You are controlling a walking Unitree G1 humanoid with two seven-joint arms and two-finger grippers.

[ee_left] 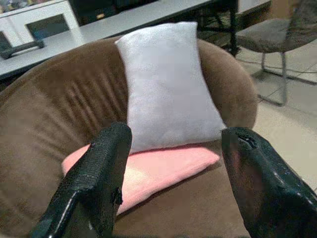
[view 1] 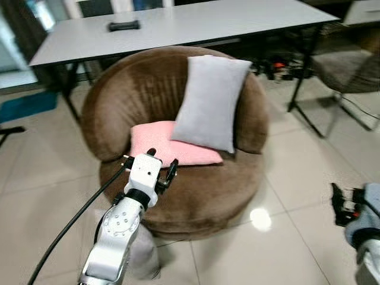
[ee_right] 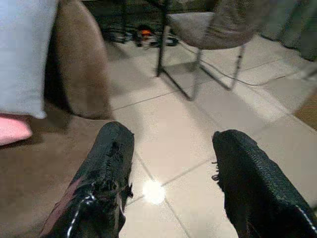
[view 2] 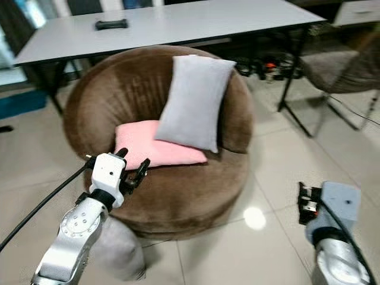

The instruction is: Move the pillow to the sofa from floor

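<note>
Two pillows on brown sofa (view 1: 178,196): pink pillow (view 1: 172,148) flat on seat, grey pillow (view 1: 211,101) leaning on backrest. Left gripper (view 1: 160,172) at seat edge, fingers wide, empty. Right gripper (view 2: 306,205) high over floor, fingers wide. Placement judged done; next, withdraw.

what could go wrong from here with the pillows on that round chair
The grey pillow only leans on the brown sofa's backrest, propped on the pink pillow; a nudge could tip it off. The left gripper, fingers open, hovers short of the pink pillow, so pulling back should not drag it. Another grey cushion lies on the floor under the left arm.
</note>
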